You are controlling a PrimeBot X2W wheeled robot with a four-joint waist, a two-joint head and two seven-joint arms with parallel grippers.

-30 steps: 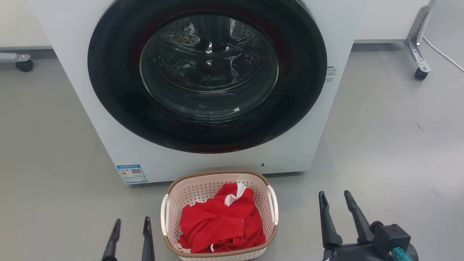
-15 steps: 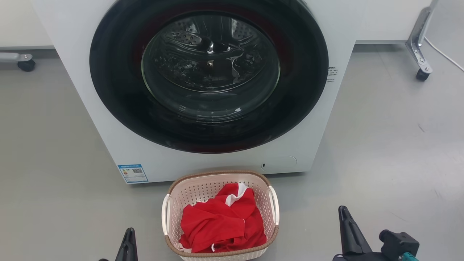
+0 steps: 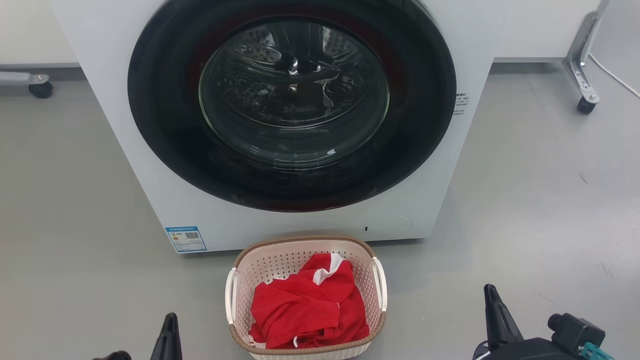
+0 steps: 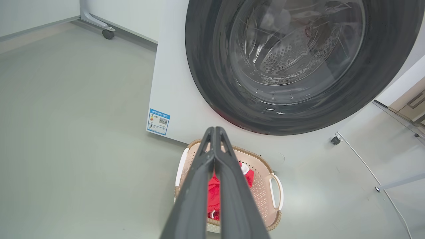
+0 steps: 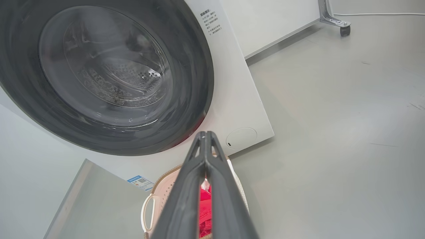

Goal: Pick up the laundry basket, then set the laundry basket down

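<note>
left tool [image 4: 215, 132]: fingers pressed together, nothing held, pointing forward, low over grey floor [image 3: 525, 200] | right tool [image 5: 206, 134]: fingers likewise together, empty, pointing forward | small cream perforated plastic laundry basket with brown woven-look rim [image 3: 300, 240]: on floor between the two tools, apart from both, crumpled red cloth [image 3: 305, 310] inside | white front-loading washer [image 3: 100, 100]: just beyond basket

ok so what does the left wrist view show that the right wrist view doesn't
Left wrist view: the left gripper, fingers shut, and a black caster on the floor left of the washer. Right wrist view: the right gripper, fingers shut, and the printed text on the washer's front. Both: the washer, its blue label, the laundry basket and the red garment in it.
</note>
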